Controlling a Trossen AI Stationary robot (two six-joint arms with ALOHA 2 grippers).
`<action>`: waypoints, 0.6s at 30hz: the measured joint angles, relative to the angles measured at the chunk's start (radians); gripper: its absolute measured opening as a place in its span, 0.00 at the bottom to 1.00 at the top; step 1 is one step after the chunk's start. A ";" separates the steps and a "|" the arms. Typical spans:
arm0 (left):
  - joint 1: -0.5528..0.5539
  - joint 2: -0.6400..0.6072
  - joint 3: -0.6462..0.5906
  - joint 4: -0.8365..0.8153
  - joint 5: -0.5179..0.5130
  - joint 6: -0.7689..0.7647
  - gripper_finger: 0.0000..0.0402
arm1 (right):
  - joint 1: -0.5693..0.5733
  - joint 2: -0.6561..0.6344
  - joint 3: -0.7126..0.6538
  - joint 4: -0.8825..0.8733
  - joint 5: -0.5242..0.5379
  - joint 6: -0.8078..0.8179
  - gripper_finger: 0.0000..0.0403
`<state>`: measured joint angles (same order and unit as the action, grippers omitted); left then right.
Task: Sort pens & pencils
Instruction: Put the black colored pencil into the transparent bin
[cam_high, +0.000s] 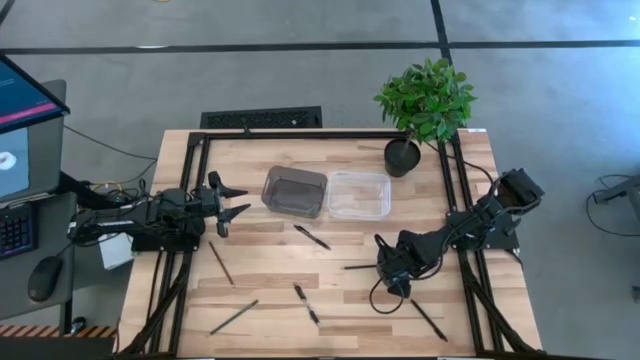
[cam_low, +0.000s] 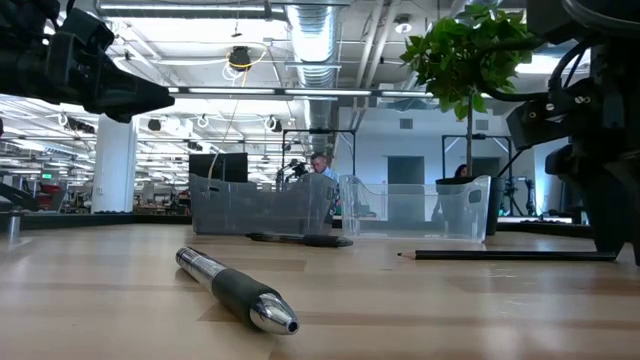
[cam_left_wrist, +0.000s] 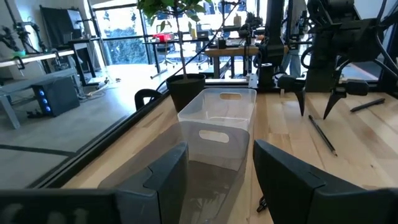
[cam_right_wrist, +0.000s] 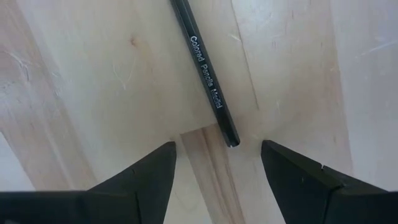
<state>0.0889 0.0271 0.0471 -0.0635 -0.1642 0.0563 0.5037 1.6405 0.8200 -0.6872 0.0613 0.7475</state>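
The pale, plank-jointed wooden surface (cam_high: 330, 285) carries everything, framed by black metal rails. Near its far edge sit two rectangular plastic bins touching side by side: a smoky grey translucent bin (cam_high: 295, 191) and a clear bin (cam_high: 359, 195); the grey bin serves as the landmark here. Beyond the clear bin, at the far corner, stands a leafy green plant in a black pot (cam_high: 403, 155).

The left gripper (cam_high: 232, 200) hovers just beside the grey bin, on the side away from the clear one, its jaws spread apart and holding nothing. The right gripper (cam_high: 397, 283) hangs low over the surface, well apart from the grey bin and toward the near right, jaws likewise apart and empty, pointing down at the end of a pencil.

The pens are short, thicker black sticks. One pen (cam_high: 312, 237) lies on the surface just in front of the grey bin; another pen (cam_high: 306, 303) lies farther toward the near edge, and the low view shows it with a metallic barrel, a black rubber grip and a shiny silver tip (cam_low: 236, 289).

The pencils are thin, straight, dark sticks. One pencil (cam_high: 221, 263) lies in front and to the left of the grey bin, another pencil (cam_high: 234, 317) near the front edge, a third (cam_high: 362, 266) just beside the right gripper, and a pen (cam_high: 428, 320) toward the near right corner. The right wrist view shows a black hexagonal pencil (cam_right_wrist: 205, 68) printed "Colored Pencils" in white, its end lying between the spread jaws.
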 joint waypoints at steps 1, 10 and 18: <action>0.000 0.000 0.000 0.000 0.000 0.000 0.43 | 0.000 0.000 0.000 0.000 0.000 0.000 0.66; 0.000 0.000 0.000 0.000 0.000 0.006 0.43 | 0.000 0.000 0.000 0.008 0.007 -0.019 0.66; 0.000 0.000 0.000 0.000 0.000 0.056 0.43 | 0.000 0.001 0.000 0.016 0.013 -0.044 0.66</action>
<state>0.0890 0.0269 0.0471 -0.0635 -0.1642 0.1127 0.5039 1.6413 0.8196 -0.6707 0.0745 0.7033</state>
